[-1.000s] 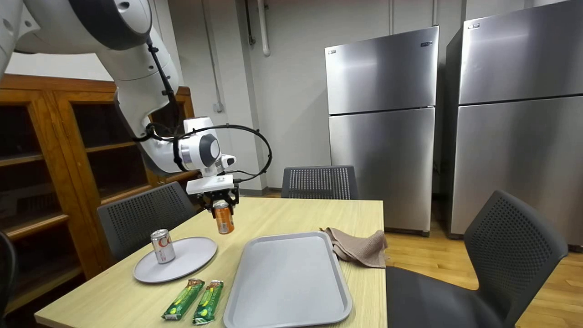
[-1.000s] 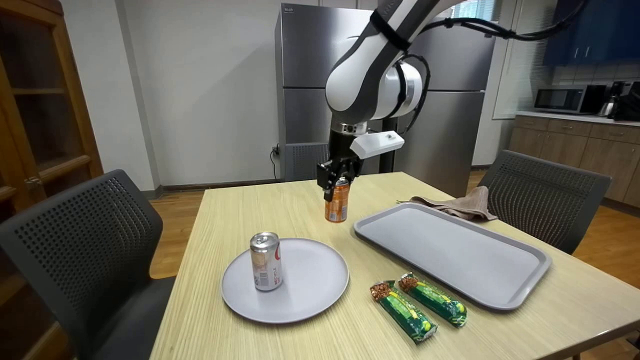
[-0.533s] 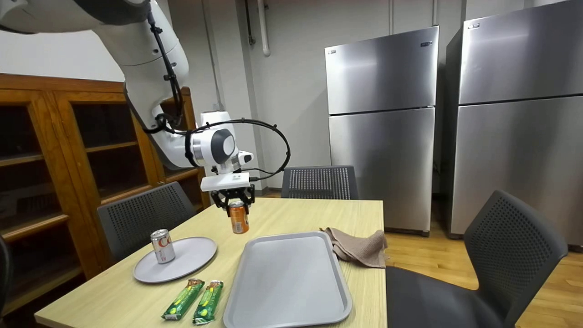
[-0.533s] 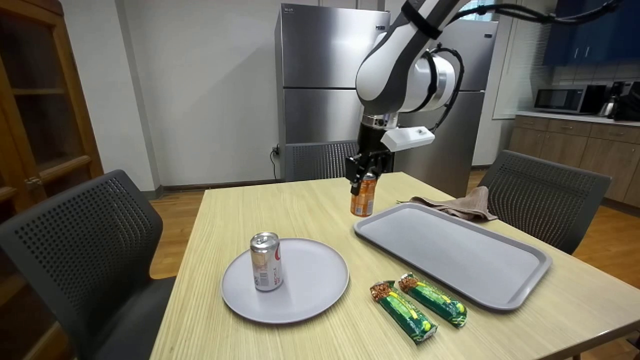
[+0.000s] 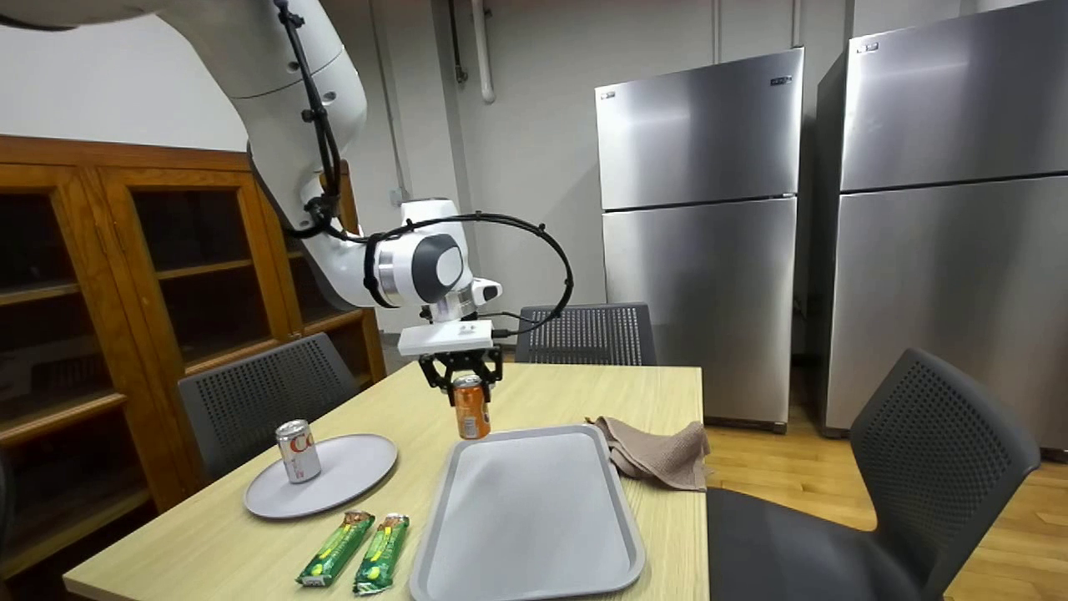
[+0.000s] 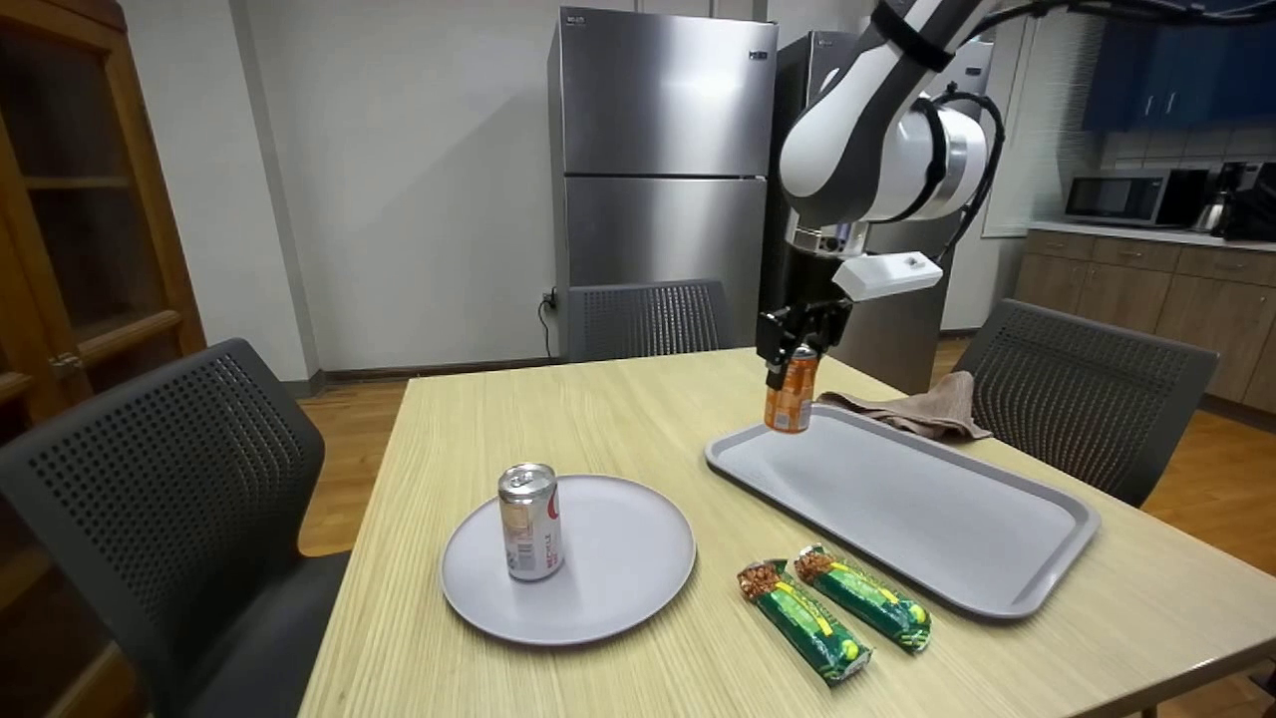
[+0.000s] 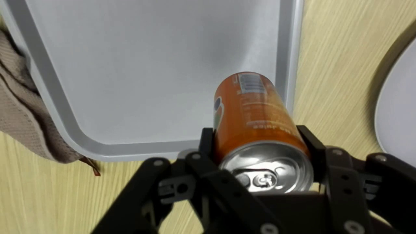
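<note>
In the wrist view, holding an orange can (image 7: 252,110) in the gripper (image 7: 256,138), with jaws parted partway, just the can's width, and pressed to both sides near the pull-tab end. Looking past it onto a gray tray (image 7: 146,81), with a brown cloth (image 7: 29,110) just beside its left edge and, at the right, apart from the tray, part of a round plate (image 7: 403,107).

In an exterior view, gripping the orange can by its upper part, slightly tilted, at the tray's far left corner. With a silver can (image 5: 299,452) upright on the plate and two green-wrapped bars (image 5: 338,548) side by side between plate and tray, all on a pale wood table (image 5: 576,388). Flanked by a wooden cabinet (image 5: 138,317) at the left and, behind, two steel refrigerators (image 5: 701,250).

In an exterior view, with the white arm (image 6: 847,130) bent above and a microwave (image 6: 1116,197) at the far right, clasping the orange can near its top over the same tray corner, with the gap underneath hard to judge. At the left, with a dark chair (image 6: 169,499) beside the table.
</note>
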Tool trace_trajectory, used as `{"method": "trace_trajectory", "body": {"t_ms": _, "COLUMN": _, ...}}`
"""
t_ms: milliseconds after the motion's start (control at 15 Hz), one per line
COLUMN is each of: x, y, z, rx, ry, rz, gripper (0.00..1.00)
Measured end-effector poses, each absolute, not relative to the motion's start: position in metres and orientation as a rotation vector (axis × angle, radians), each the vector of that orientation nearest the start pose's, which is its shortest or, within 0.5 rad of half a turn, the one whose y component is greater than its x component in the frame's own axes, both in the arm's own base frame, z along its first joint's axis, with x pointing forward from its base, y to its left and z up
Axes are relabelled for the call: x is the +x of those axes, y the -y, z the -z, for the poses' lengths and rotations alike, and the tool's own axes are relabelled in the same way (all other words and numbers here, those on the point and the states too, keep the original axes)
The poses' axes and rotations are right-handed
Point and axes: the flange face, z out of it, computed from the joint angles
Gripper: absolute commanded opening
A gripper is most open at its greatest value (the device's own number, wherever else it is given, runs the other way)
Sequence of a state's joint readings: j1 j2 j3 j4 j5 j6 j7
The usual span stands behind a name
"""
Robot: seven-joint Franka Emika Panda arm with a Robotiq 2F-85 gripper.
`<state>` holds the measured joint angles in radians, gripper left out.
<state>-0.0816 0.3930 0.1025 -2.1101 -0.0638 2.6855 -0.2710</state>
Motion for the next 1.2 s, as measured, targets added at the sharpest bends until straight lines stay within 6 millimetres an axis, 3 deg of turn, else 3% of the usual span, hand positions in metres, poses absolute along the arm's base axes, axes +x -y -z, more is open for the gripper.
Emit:
{"method": "trace_trajectory", "body": {"t_ms": 733, "x": 0.566, "y": 0.077, "z": -0.22, "rx": -3.17, "ry": 0.337, "rz": 0.188, "gripper": 0.38}}
{"method": "trace_trajectory", "body": {"t_ms": 1200, "x": 0.542, "y": 0.119, "z": -0.206, "rx": -3.204, "ry": 0.241, "rz": 0.118, "gripper": 0.38}}
